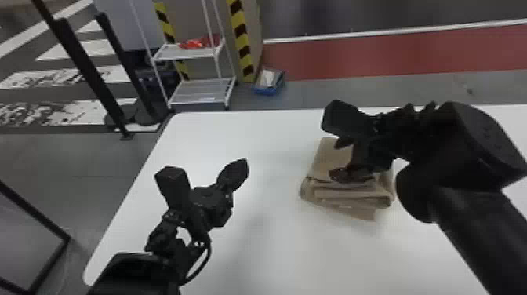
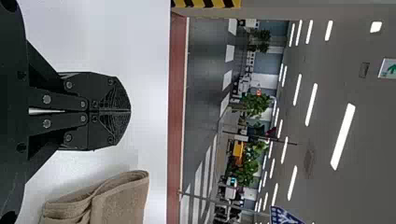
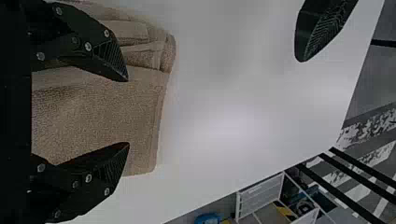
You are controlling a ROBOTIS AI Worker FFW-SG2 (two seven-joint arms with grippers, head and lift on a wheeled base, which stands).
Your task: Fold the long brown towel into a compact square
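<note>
The brown towel (image 1: 327, 157) lies folded in a thick stack of layers on the right half of the table, its layered edge toward the robot. Over its right part is my right gripper (image 1: 340, 161), its fingers spread above the cloth. In the right wrist view the right gripper (image 3: 127, 112) stands open, with the towel (image 3: 100, 109) between and beneath its fingers. My left gripper (image 1: 239, 168) is off to the towel's left, above bare tabletop. The left wrist view has the left gripper (image 2: 128, 111) shut with nothing in it, and the towel (image 2: 119, 200) to one side.
A white table (image 1: 266, 243) carries the towel. Beyond its far edge stand a white shelf rack (image 1: 200, 92), striped posts and a blue bin (image 1: 268, 84) on the floor. Black poles (image 1: 84, 66) rise past the far left corner.
</note>
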